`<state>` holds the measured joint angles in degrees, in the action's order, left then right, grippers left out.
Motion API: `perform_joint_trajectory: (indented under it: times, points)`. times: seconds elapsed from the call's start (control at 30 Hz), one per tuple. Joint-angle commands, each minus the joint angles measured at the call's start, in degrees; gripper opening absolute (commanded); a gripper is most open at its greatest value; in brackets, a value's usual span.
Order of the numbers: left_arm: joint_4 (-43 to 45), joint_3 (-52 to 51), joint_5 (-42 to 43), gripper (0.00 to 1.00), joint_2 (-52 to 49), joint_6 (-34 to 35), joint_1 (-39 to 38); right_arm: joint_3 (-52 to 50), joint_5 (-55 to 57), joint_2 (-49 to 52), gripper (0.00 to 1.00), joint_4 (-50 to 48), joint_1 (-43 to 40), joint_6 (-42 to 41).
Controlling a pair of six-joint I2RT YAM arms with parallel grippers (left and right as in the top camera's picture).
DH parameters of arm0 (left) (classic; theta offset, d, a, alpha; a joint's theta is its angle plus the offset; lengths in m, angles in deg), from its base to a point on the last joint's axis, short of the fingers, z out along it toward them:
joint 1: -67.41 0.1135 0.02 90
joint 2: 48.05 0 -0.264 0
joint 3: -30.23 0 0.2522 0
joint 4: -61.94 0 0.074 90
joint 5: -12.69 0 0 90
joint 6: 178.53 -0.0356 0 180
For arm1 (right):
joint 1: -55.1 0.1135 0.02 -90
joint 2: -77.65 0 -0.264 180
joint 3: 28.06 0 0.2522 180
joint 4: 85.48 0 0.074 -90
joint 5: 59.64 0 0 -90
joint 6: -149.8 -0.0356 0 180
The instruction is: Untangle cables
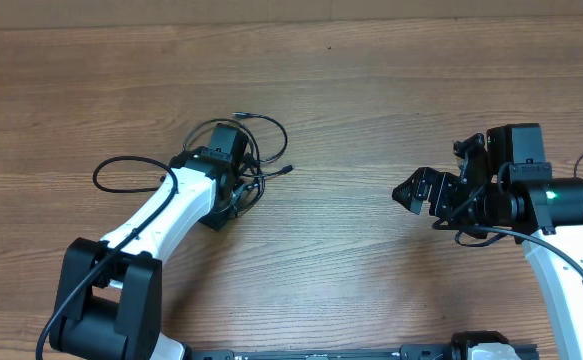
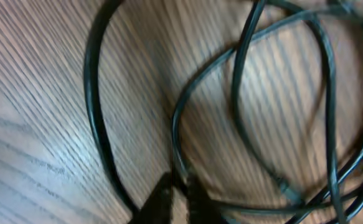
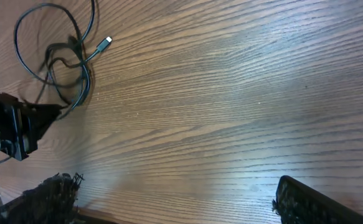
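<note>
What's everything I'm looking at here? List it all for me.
cables: one tangled bundle, strand count unclear, black, on the table near the left arm
table: one, brown wood grain, beneath everything
left arm: one, white and black, reaching over the cables
right arm: one, white and black, at the right side
left hand: one, black, closing on a strand of the cables
right hand: one, black, open, apart from the cables

Blurry cables [image 2: 234, 93] (loops beyond the edges)
</note>
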<state>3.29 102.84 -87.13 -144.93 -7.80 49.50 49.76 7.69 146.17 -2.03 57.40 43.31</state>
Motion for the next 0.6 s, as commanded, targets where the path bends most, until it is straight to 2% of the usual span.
perform_joint_trajectory:
  times: [0.0, 0.17, 0.23, 0.3, 0.37, 0.43, 0.5, 0.57]
  points:
    - [0.33, 1.2, -5.81, 0.04, 0.52, -0.09, 1.01, -0.35, -0.35, -0.85, 1.0, -0.26, 0.26, 0.44]
    - [-0.33, 5.99, -5.03, 0.05, 3.43, -8.41, 2.54, -0.37, -0.35, -0.85, 1.0, -0.2, 0.26, 0.28]
    - [-0.33, 6.62, -3.32, 0.12, 4.24, -10.05, 2.54, -0.35, -0.37, -0.85, 1.0, -0.5, 0.26, 0.28]
    - [-1.4, 6.6, -0.98, 0.34, 4.35, -10.05, 2.51, -0.37, -0.37, -0.85, 1.0, -0.17, 0.26, 0.26]
    - [-2.03, 6.56, -0.15, 0.42, 4.33, -10.05, 2.51, -0.37, -0.35, -0.85, 1.0, -0.17, 0.26, 0.28]
    - [-3.06, 6.56, -0.15, 0.58, 4.33, -10.05, 2.51, -0.35, -0.35, -0.85, 1.0, -0.13, 0.26, 0.31]
    - [-5.4, 6.56, 0.35, 0.69, 4.33, -10.03, 2.51, -0.37, -0.33, -0.85, 1.0, -0.15, 0.26, 0.31]
    - [-6.75, 6.51, 0.39, 0.76, 4.33, -10.01, 2.51, -0.37, -0.2, -0.85, 1.0, -0.46, 0.26, 0.31]
